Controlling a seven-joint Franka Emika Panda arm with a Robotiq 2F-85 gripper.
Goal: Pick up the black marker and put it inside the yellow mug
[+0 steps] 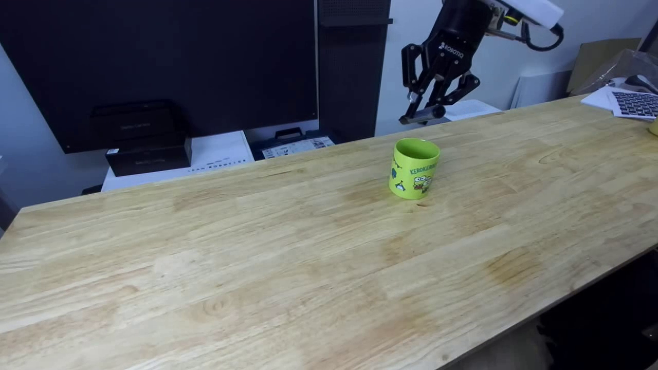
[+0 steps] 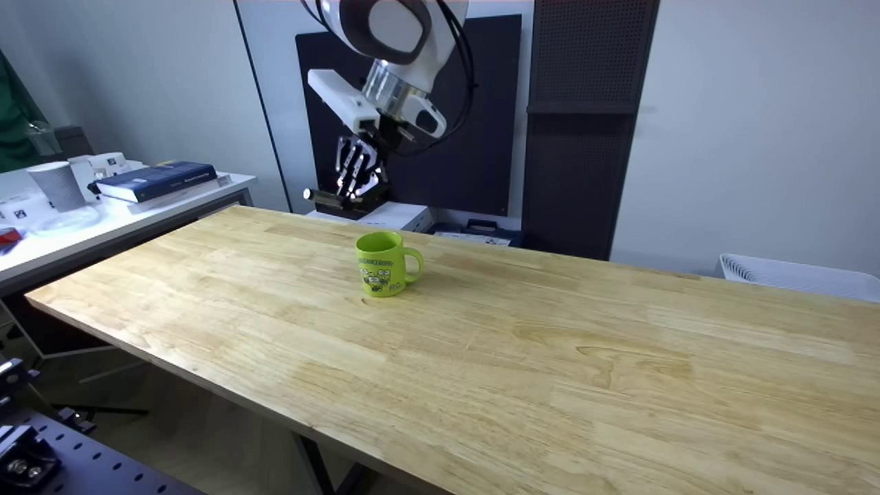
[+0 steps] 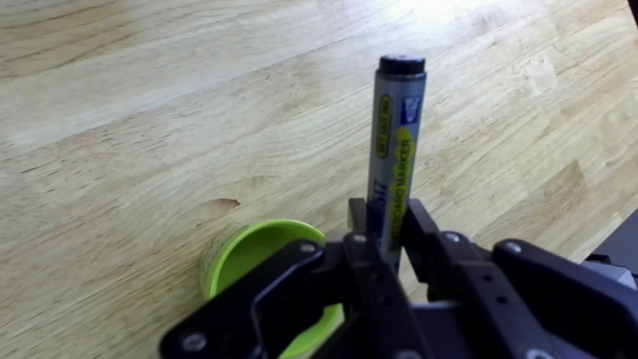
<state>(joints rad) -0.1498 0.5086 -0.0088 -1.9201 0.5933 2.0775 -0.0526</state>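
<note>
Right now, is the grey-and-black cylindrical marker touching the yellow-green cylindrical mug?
Apart: both exterior views show a gap between the marker and the mug below.

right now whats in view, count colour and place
marker: 1, grey and black, in the claw
mug: 1, yellow-green, upright on the table
table: 1, tan, under the mug
sheet: 1, black-and-white, on the table
boards: 2, black, behind the table
boxes: 2+, black and white, behind the table
case: 1, dark, behind the table
basket: 1, white, behind the table
side table: 1, white, beside the table
book: 1, blue, on the side table
cup: 1, grey, beside the book
cardboard: 1, brown, behind the sheet
arm: 1, mostly white, above the claw
claw: 1, black, shut on the marker
</note>
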